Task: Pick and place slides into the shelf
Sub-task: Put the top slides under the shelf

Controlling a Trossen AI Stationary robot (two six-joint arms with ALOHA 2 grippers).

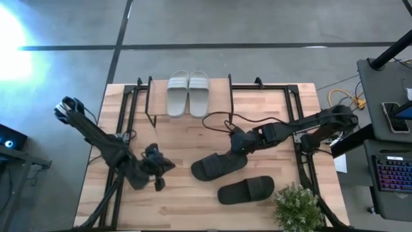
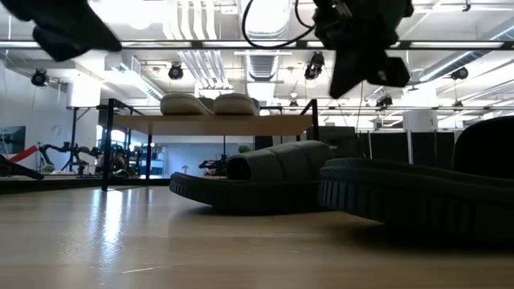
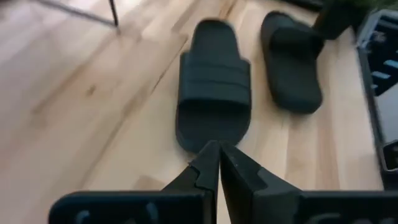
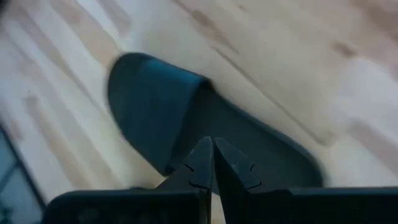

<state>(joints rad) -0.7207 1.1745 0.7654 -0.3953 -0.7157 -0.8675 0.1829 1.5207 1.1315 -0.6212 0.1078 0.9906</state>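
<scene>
The pale grey pair of slides [image 1: 188,93] lies side by side, soles down, on the shelf's top board [image 2: 209,125] at the table's far side. Both black slides rest soles down on the tabletop: one [image 1: 219,166] in the middle, the other [image 1: 246,190] nearer the near edge. My right gripper [image 1: 237,143] is shut and hovers above the middle black slide [image 4: 180,118], clear of it in the low view [image 2: 361,56]. My left gripper [image 1: 158,169] is shut, to the left of that slide [image 3: 214,87], and touches nothing.
A potted plant [image 1: 297,206] stands at the table's near right corner, beside the second black slide. Black metal frames [image 1: 125,109] run along the table's left and right sides. A dark cable [image 1: 215,119] loops by the shelf. Bare wood lies between the shelf and the black slides.
</scene>
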